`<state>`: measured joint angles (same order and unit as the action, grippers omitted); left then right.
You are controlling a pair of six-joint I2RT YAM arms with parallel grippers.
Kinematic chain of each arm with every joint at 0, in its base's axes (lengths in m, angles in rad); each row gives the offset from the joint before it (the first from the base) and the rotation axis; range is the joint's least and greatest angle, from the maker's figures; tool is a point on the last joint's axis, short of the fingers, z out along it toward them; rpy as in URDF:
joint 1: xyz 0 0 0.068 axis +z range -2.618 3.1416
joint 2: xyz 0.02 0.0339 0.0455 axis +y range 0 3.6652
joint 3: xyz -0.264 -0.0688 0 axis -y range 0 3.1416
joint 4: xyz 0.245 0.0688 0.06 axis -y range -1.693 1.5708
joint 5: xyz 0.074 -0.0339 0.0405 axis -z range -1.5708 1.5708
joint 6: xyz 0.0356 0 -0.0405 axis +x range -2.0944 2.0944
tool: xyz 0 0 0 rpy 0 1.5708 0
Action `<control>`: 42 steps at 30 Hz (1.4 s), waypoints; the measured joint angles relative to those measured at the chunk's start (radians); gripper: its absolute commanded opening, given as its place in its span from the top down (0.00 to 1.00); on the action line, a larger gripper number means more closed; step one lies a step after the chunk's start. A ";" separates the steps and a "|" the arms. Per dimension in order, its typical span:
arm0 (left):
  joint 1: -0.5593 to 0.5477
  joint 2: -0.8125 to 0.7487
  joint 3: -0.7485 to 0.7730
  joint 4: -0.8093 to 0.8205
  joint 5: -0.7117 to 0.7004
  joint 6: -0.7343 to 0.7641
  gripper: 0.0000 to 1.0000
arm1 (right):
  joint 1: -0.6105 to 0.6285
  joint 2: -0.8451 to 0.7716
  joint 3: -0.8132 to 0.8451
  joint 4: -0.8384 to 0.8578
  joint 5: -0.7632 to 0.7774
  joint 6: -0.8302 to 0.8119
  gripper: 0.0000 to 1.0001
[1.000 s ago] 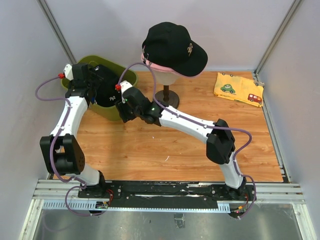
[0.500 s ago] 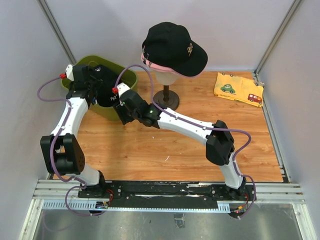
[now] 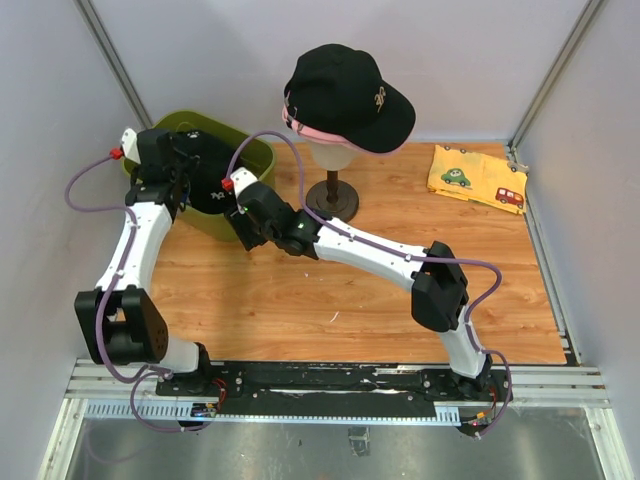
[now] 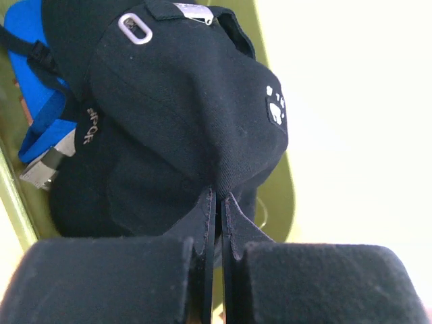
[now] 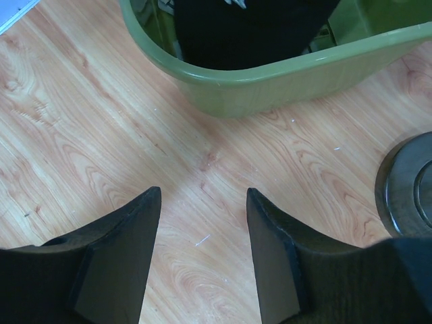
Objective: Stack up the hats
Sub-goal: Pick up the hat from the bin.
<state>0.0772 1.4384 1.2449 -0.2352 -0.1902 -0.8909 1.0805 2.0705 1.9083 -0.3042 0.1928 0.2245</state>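
Note:
On the mannequin head [image 3: 333,152] a black hat [image 3: 345,92] sits over a pink hat [image 3: 297,126]. Another black hat [image 4: 182,115] with a small white logo lies in the olive bin [image 3: 252,152], on top of a bright blue hat [image 4: 37,74]. My left gripper [image 4: 221,196] is above the bin, its jaws shut on a fold of this black hat's fabric. In the top view the left gripper [image 3: 182,178] is over the bin's left part. My right gripper [image 5: 202,192] hangs open over bare wood just in front of the bin wall [image 5: 270,77], holding nothing.
The mannequin's dark round stand [image 5: 408,185] is just right of my right gripper. A yellow cloth with car prints [image 3: 478,177] lies at the back right of the wooden table [image 3: 300,300]. Grey walls close in the sides and back.
My left gripper has closed from open onto the black hat in the bin, and that arm has shifted slightly left. The right gripper has stayed near the bin's front wall.

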 measured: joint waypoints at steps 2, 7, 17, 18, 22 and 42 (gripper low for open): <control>0.000 -0.028 0.013 -0.006 -0.010 -0.008 0.99 | 0.000 0.000 0.000 0.000 0.004 -0.005 0.45; 0.000 -0.060 0.098 -0.014 -0.023 -0.016 1.00 | 0.000 -0.015 -0.011 -0.001 0.022 -0.018 0.45; 0.000 -0.080 0.134 -0.033 -0.021 -0.052 0.99 | 0.000 -0.075 -0.042 -0.004 0.070 -0.045 0.44; 0.000 -0.080 0.138 -0.040 -0.020 -0.055 0.99 | 0.000 -0.084 -0.046 -0.005 0.074 -0.047 0.44; 0.000 -0.084 0.163 -0.056 -0.016 -0.069 0.99 | 0.000 -0.124 -0.057 -0.005 0.083 -0.047 0.41; 0.000 -0.173 0.409 -0.101 0.054 -0.252 0.99 | -0.027 -0.383 -0.220 0.127 -0.005 -0.005 0.29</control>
<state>0.0772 1.2652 1.6543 -0.3359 -0.1360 -1.1427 1.0538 1.6875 1.6882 -0.1776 0.1883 0.2192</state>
